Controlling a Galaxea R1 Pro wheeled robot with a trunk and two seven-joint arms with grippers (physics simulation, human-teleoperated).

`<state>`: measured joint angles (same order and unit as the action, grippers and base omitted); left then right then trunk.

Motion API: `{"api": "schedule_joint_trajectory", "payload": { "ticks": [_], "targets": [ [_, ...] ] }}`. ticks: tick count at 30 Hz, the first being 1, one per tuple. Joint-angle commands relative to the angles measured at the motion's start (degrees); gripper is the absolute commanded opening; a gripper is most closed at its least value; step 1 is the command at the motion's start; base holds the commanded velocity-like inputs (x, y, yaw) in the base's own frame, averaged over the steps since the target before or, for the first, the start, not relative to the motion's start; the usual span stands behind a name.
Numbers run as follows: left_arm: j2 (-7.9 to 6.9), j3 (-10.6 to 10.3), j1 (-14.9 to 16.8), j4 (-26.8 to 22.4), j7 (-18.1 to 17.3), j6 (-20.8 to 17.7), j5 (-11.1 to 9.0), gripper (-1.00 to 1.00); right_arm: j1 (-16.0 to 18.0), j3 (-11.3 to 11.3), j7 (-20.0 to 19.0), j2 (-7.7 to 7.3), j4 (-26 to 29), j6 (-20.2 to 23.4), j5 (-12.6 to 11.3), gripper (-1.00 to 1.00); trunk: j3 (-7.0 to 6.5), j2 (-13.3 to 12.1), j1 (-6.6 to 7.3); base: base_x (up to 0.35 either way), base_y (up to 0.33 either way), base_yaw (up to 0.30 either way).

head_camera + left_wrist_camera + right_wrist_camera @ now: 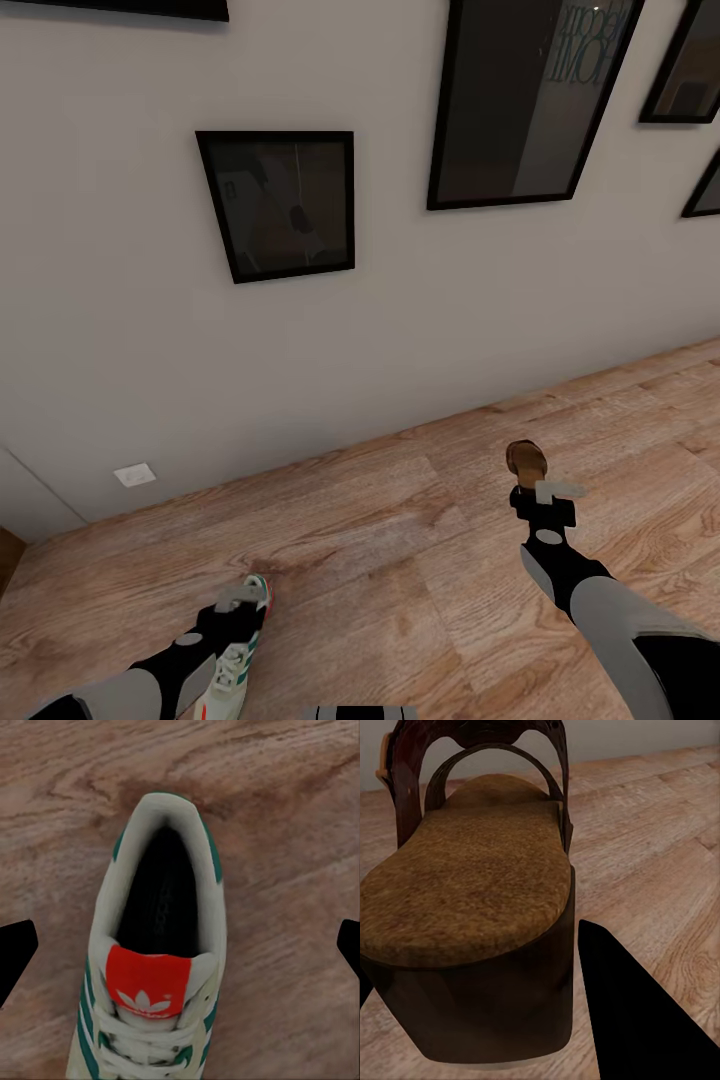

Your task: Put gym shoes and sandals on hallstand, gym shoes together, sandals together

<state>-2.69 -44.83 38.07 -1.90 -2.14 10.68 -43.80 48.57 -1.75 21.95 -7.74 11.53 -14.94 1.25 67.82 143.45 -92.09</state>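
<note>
Right hand (541,492) is clamped on the heel of a brown sandal (524,458), held above the corridor floor (400,540). Its sole looks stiff and light, so this grip should stay firm. Left hand (238,598) stands apart over a gym shoe (157,967); whether it touches the soft collar I cannot tell. The wall (400,330) at the far side limits the room.

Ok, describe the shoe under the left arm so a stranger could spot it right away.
Start at the pale wall with dark picture frames, then drop to the wood-plank floor. Under the left gripper lies a gym shoe: white, laced, teal stripes, a red-orange tongue label. The brown sandal at the right gripper is strappy and unlaced.
</note>
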Motion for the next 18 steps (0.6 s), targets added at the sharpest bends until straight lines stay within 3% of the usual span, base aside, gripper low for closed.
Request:
{"api": "schedule_joint_trajectory", "payload": {
  "ticks": [1, 7, 15, 18],
  "targets": [
    [-0.01, 0.01, 0.02, -0.01, -0.01, 0.01, -0.8, 1.0, -0.01, 0.0, -0.06, 0.0, 0.0, -0.05, -0.11, -1.0, 0.0, 0.0, 0.0, 0.0, 0.0, 0.0],
    [-0.03, 0.07, 0.01, -0.03, -0.05, 0.04, -3.08, 1.0, -0.01, 0.0, -0.06, 0.01, -0.01, -0.03, -0.11, -1.0, 0.0, 0.0, 0.0, 0.0, 0.0, 0.0],
    [-0.04, 0.1, 0.0, -0.05, -0.06, 0.03, -3.73, 1.0, 0.0, 0.0, -0.07, 0.07, -0.02, -0.02, -0.11, -1.0, 0.0, 0.0, 0.0, 0.0, 0.0, 0.0],
    [-0.07, 0.1, 0.01, -0.08, -0.06, 0.01, -3.79, 1.0, 0.0, 0.0, -0.07, 0.08, -0.02, -0.01, -0.11, -1.0, 0.66, 0.04, -0.08, 0.0, 0.0, 0.0]
  ]
}}
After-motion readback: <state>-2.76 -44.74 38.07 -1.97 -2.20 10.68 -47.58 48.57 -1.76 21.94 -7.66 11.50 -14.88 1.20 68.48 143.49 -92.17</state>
